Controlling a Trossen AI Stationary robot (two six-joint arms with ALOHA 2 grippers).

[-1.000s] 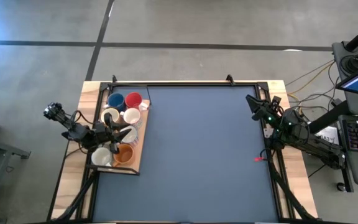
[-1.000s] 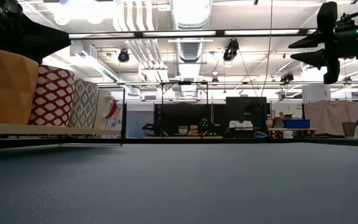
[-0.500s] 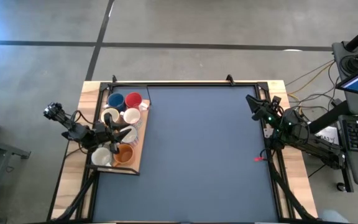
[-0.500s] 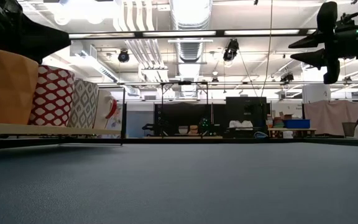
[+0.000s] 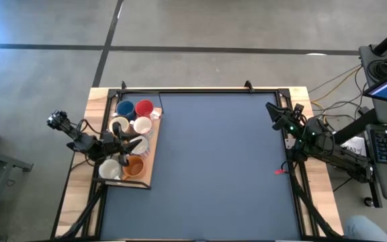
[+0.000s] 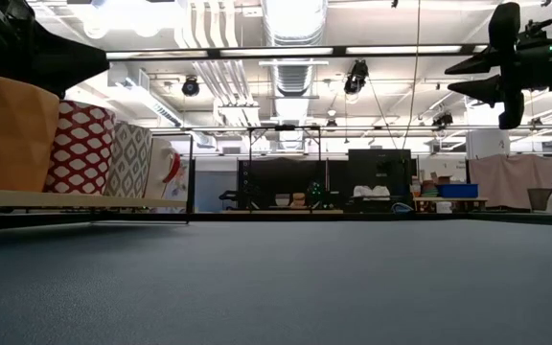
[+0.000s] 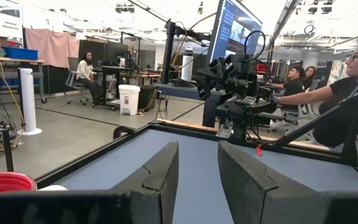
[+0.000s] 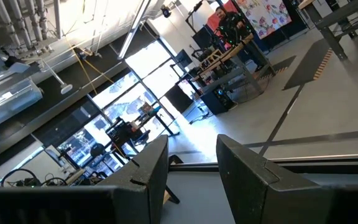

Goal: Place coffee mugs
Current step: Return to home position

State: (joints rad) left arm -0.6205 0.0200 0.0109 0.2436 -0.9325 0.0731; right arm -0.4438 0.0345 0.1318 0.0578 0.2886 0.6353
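Coffee mugs (image 5: 134, 167): all packed on wooden shelf (image 5: 148, 183) at left edge of table (image 5: 220, 168), left-centre of high view. Blue + red at upper end, two pale ones next, orange + white at lower end, rest hidden under arm. Directly below left gripper (image 5: 135, 144), jaws parted w/ nothing btwn them per left wrist view, red mug (image 7: 5, 183) rim showing just beneath at bottom left there. No long axis to speak of: round, upright, mouths up, touching or nearly so. Nearer arm by far: left. Right gripper (image 5: 275, 111) well apart at right edge of table, mid-right of frame, jaws likewise parted and empty, raised high in upper right of low view. Looks like both arms at rest, no retreat under way. Key relation, prob.: mugs beneath left fingertips, which are already raised clear. In the way: mug rims + shelf's dark frame (image 6: 192, 177) beside arm. Person (image 7: 337, 106) seated beyond far side, off the table, no obstacle.
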